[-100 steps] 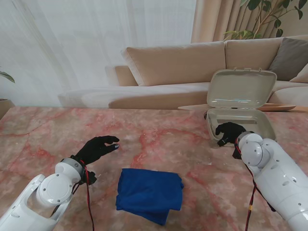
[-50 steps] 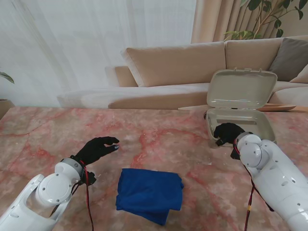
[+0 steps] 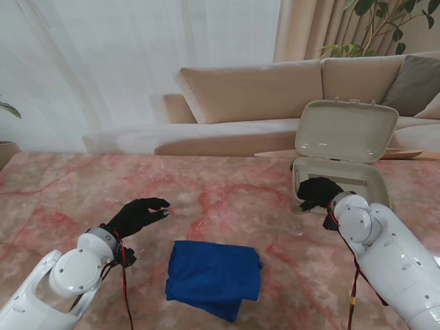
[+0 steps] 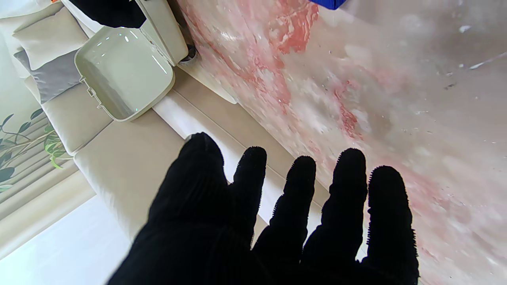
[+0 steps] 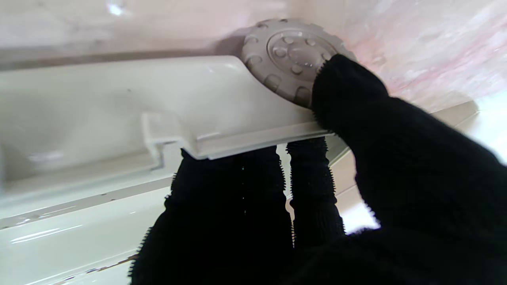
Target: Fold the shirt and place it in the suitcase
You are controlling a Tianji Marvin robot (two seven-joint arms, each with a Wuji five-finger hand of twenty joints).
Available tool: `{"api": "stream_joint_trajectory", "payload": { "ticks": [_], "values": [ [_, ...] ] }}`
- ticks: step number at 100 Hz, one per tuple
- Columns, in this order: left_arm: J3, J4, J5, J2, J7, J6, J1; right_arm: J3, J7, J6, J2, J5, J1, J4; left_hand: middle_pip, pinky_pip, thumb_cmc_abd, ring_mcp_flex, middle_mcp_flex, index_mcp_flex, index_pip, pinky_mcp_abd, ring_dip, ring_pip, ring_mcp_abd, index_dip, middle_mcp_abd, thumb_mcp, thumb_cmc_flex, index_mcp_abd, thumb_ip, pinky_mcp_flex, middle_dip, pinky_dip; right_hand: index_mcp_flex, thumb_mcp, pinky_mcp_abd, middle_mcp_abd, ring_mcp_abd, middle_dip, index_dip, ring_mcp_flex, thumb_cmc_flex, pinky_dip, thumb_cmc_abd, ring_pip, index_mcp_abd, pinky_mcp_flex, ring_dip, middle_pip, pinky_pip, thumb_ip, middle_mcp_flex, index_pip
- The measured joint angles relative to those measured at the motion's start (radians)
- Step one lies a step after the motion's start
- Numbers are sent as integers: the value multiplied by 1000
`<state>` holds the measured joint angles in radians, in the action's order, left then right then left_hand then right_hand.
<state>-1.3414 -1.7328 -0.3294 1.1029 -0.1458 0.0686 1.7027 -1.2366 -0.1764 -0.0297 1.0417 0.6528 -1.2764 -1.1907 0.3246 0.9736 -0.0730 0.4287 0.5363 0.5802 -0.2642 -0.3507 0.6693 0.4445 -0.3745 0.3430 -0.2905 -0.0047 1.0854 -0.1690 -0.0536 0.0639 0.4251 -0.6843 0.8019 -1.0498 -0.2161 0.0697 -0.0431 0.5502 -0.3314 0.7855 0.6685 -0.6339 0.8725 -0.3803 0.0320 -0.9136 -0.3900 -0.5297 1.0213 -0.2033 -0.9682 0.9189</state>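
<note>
Suitcase dragged leftward, right hand gripping its rim.

suitcase interior partly hidden, shirt cut off in left wrist view

Home living room, long beige upholstered sofa with grey cushion, sheer white curtains beside tan drapes, leafy green houseplant, pink-veined marble table in front

Before you, a pink-veined marble tabletop; beyond its far edge a beige sofa with a grey cushion far right, sheer curtains and a leafy plant behind.
</note>
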Motion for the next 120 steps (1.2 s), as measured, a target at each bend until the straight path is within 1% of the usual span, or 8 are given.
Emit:
{"api": "stream_joint_trajectory", "payload": {
  "ticks": [14,23,60,63,71,78,92,120],
  "values": [
    [-2,-2,0,-1,-1,2,4,8,9,-44,2,-46,-11,-6,0,-1,0,0,0,0,0,0,0,0,0,0,0,0,0,0,0,0,0,0,0,8,0,-12,13,1,2,21,0,-26,-17,-15,-29,-19,-12,0,16,0,-16,-9],
    [-3,-2,0,-1,-1,2,7,17,12,-67,4,-51,-17,-13,0,-1,0,0,0,0,0,0,0,0,0,0,0,0,0,0,0,0,0,0,0,12,0,-20,21,4,3,31,0,-32,-29,-18,-40,-24,-14,0,31,0,-27,-21],
    [-5,-3,0,-2,-7,7,14,50,45,-111,17,-85,-48,-46,0,-1,0,0,0,0,0,-1,0,0,0,0,0,0,0,0,0,0,0,0,1,27,0,-31,30,23,14,53,0,-52,-32,-40,-52,-48,-28,21,97,-1,-52,-22],
    [-5,-3,0,-2,-7,8,14,54,46,-115,17,-89,-49,-48,0,-1,0,0,0,0,0,-1,0,0,0,0,0,0,0,0,0,0,0,0,1,27,0,-31,31,25,14,53,0,-52,-33,-41,-53,-49,-28,24,103,-10,-52,-22],
    [-5,-3,0,-2,-8,8,14,67,47,-127,18,-97,-49,-51,0,-2,0,0,0,0,0,-1,0,0,0,0,0,0,0,0,0,0,0,0,1,28,-1,-33,34,25,15,55,0,-52,-34,-43,-57,-54,-29,24,112,-10,-54,-22],
    [-5,-3,0,-2,-9,9,14,78,47,-132,19,-109,-50,-56,0,-2,0,0,0,0,0,-1,0,0,0,0,1,0,-20,0,1,0,0,0,1,34,-1,-33,36,26,15,61,0,-54,-36,-37,-62,-56,-29,25,116,-10,-56,-22],
    [-5,-3,0,-3,-10,10,15,107,45,-131,23,-157,-48,-63,0,-2,0,0,0,0,0,-1,0,0,0,0,1,0,-20,0,1,-1,0,0,1,44,-2,-40,48,26,19,61,0,-63,-37,-37,-65,-57,-29,26,119,-11,-56,-23],
    [-2,-1,4,-3,-10,13,16,184,82,-133,42,-196,-16,-46,0,-2,0,0,0,0,0,-1,0,0,0,0,1,0,-20,0,1,-1,0,0,0,50,-2,-41,50,29,22,63,0,-64,-44,-44,-72,-64,-30,27,142,-11,-57,-24]
  ]
}}
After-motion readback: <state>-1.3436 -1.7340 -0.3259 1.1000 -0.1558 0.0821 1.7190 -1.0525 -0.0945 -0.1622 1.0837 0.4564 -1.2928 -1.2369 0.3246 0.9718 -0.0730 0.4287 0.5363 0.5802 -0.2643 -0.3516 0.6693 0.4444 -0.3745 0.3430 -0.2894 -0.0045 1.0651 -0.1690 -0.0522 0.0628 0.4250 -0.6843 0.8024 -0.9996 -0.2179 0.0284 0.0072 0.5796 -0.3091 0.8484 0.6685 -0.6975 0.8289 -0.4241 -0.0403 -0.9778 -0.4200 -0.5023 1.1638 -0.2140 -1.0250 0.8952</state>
